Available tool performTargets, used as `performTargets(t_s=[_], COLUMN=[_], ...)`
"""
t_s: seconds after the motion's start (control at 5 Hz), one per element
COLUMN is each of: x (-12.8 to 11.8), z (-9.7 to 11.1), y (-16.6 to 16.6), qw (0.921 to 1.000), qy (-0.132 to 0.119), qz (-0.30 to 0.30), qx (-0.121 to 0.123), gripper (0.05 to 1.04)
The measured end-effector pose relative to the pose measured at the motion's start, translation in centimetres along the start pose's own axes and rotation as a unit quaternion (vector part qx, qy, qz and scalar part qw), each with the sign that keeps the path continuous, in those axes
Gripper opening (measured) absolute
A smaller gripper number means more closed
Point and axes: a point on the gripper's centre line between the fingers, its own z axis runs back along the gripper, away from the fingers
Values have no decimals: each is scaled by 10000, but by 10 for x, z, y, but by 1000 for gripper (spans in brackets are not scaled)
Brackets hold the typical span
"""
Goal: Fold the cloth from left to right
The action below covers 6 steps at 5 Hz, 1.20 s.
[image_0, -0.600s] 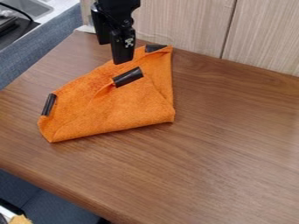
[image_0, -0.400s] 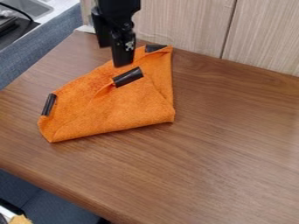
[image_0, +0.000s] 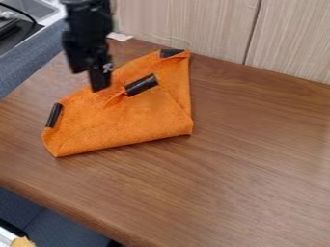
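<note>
The black gripper (image_0: 94, 82) has shifted toward the left of the view and slightly lower; it now hangs by the upper left edge of the orange cloth (image_0: 129, 123). The jaws are wide apart. The cloth has not moved: it lies partly folded on the table (image_0: 251, 149), with 3 black strips along its borders. The shift probably aligns the gripper with the left strip (image_0: 54, 115) for a rightward fold.
</note>
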Motion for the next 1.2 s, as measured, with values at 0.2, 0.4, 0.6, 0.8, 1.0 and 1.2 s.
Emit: performTargets(t_s=[0.2,0.4,0.6,0.8,1.0,1.2], x=[-29,-43,-62,-64,-66,-65], z=[-13,-26,-49,-55,-56,-54], y=[15,20,21,23,24,25], qw=[9981,9960,9940,9937,9930,9925], qy=[211,307,514,580,631,607], qz=[575,829,966,945,968,1018], qx=[96,108,77,173,249,283], gripper=[1001,1001,983,868,610,330])
